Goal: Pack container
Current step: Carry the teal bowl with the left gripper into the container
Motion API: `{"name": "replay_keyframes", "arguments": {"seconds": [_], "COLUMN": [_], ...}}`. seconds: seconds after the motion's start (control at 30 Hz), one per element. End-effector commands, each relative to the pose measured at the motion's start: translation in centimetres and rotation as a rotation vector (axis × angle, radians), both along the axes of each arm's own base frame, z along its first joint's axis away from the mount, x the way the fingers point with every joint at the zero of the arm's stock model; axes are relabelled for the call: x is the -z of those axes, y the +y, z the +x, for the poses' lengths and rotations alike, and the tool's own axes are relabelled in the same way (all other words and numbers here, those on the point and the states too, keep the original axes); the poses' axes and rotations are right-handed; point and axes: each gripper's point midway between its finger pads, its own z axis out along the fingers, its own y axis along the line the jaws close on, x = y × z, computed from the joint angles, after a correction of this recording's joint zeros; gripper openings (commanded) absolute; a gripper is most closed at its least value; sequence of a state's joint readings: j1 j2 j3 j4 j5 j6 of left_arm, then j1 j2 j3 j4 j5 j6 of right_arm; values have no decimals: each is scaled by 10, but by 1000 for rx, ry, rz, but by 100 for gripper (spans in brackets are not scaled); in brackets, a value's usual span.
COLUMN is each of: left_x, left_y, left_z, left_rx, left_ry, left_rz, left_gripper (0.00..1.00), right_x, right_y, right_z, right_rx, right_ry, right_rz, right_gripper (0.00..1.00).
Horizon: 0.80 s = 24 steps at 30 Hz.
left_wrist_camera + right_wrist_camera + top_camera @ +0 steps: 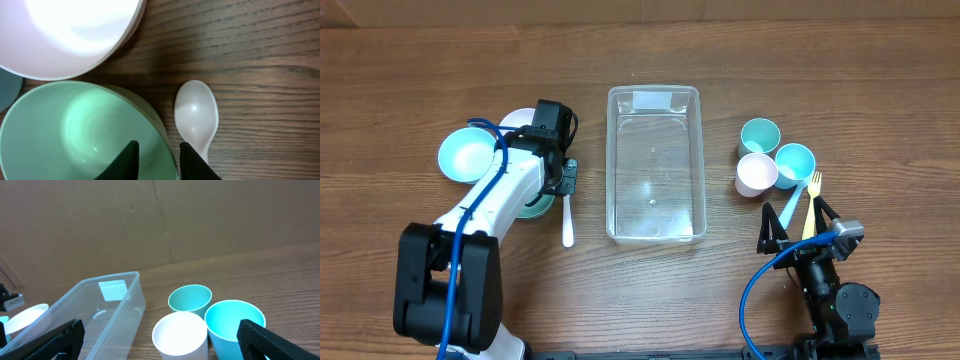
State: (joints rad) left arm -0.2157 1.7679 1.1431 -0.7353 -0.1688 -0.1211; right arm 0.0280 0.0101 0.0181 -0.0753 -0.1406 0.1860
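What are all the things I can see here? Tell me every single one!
container: one, clear, middle of the table, nothing in it
teal bowl: one, teal, far left
white bowl: one, white, beside the teal bowl
green bowl: one, pale green, under the left arm
spoon: one, white, between green bowl and container
teal cup, white cup, light blue cup: one each, bunched right of the container
fork: one, yellow, near the cups
blue utensil: one, beside the fork, kind unclear
table: one, brown wood
left pincer: one, black, straddling the green bowl's rim
right pincer: one, black, open, facing the cups
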Motion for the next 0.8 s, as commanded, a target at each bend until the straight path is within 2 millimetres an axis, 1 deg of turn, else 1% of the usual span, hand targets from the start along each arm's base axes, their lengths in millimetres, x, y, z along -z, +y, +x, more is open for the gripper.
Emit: {"name": "replay_keyframes", "arguments": {"seconds": [0.0, 0.03, 0.1, 0.17, 0.2, 0.27, 0.3, 0.33, 0.43, 0.5, 0.53, 0.57, 0.63, 0.67, 0.7, 0.77], "left_x": [29, 33, 34, 30, 25, 4, -10, -20, -66, -101, -125, -136, -168, -186, -207, -224], "left_y": [1, 2, 2, 2, 1, 6, 5, 4, -3, -13, -26, -35, -62, -79, -101, -128], "left_z": [-9, -11, -11, -10, -9, -1, 3, 7, 15, 16, 13, 12, 7, 5, 2, -2], "left_rx": [6, 6, 6, 6, 6, -11, -12, -13, -26, -11, 16, 37, 108, 155, 216, 292], "left_ry": [84, 99, 100, 102, 102, 70, 50, 31, -65, -131, -175, -197, -271, -317, -374, -428], "left_rz": [19, 21, 22, 23, 23, 48, 47, 42, 12, -32, -88, -123, -199, -232, -273, -304], "left_gripper": [19, 13, 5, 4, 4, 4, 4, 4, 4, 4, 4, 4, 4, 4, 4, 4], "right_x": [2, 2, 2, 2, 2, 2, 2, 2, 2, 2, 2, 2, 2, 2, 2, 2], "right_y": [0, 0, 0, 0, 0, 0, 0, 0, 0, 0, 0, 0, 0, 0, 0, 0], "right_z": [0, 0, 0, 0, 0, 0, 0, 0, 0, 0, 0, 0, 0, 0, 0, 0], "right_rx": [4, 4, 4, 4, 4, 4, 4, 4, 4, 4, 4, 4, 4, 4, 4, 4], "right_ry": [-3, -3, -3, -3, -3, -3, -3, -3, -3, -3, -3, -3, -3, -3, -3, -3], "right_rz": [-4, -3, -4, -3, -3, -3, -3, -3, -3, -4, -4, -4, -3, -3, -3, -3], "right_gripper": [100, 100, 100, 100, 100, 100, 100, 100, 100, 100, 100, 100, 100, 100, 100, 100]}}
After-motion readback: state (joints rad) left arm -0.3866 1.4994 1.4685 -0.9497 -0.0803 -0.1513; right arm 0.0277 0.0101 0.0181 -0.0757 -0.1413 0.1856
